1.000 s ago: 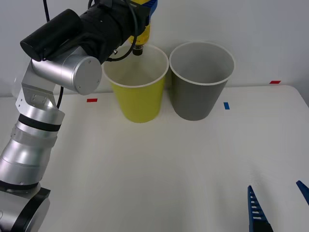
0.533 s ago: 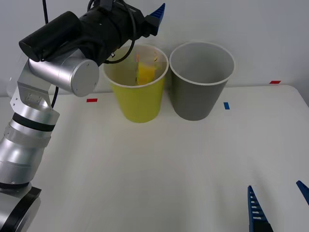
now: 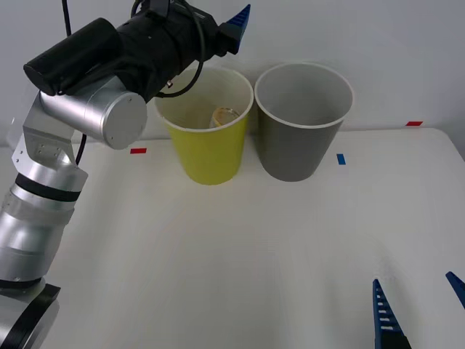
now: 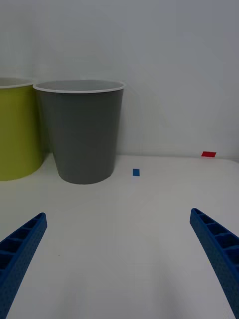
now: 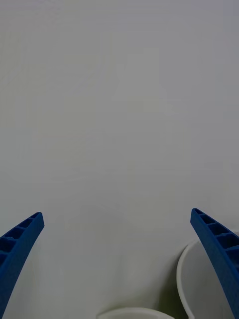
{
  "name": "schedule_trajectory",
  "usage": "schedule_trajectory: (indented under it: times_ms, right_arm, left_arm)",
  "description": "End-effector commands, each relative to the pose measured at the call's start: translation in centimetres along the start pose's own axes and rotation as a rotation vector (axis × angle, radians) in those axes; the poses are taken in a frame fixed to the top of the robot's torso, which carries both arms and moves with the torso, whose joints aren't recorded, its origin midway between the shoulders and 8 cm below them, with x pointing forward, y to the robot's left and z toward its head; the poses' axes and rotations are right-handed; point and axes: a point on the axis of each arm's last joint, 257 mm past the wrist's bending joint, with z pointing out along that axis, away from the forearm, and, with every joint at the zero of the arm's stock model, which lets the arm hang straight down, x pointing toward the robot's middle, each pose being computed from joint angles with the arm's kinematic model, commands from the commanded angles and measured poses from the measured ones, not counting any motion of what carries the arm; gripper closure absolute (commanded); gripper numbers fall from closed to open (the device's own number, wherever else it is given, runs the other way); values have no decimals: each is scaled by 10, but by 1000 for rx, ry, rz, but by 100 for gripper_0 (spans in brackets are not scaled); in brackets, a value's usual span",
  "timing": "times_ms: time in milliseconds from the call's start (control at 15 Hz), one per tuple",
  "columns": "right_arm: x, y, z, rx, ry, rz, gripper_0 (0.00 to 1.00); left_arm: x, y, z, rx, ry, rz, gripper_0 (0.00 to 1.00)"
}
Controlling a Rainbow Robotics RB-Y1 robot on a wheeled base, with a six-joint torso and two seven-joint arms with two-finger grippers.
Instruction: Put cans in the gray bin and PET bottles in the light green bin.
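The left end effector (image 3: 236, 18), fingers spread wide and holding nothing, hangs above the round yellow-green plastic bin (image 3: 208, 149), where the yellow-labelled PET bottle (image 3: 222, 116) lies. The right end effector (image 4: 119, 259) rests wide open low over the white counter (image 3: 254, 247).

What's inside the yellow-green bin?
Inside the light green bin a bit of the PET bottle shows below the rim; the wall hides the rest.

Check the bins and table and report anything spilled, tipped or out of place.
Nothing stands out. The light green bin and gray bin stand upright side by side on the table, with the PET bottle lying inside the green one. No spills or damage show.
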Motion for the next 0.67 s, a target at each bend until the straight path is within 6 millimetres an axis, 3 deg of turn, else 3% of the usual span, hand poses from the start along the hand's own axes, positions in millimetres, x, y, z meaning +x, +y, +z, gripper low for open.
schedule_trajectory:
  times_ms: [67,333,667]
  right_arm:
    - [0,0,0,0,0,0,0]
    - [0,0,0,0,0,0,0]
    - [0,0,0,0,0,0,0]
  left_arm:
    - [-1,2,-52,-23,-18,3,0]
    - [2,19,-115,-95,-34,-6,0]
    - [26,38,-171,-141,42,42,0]
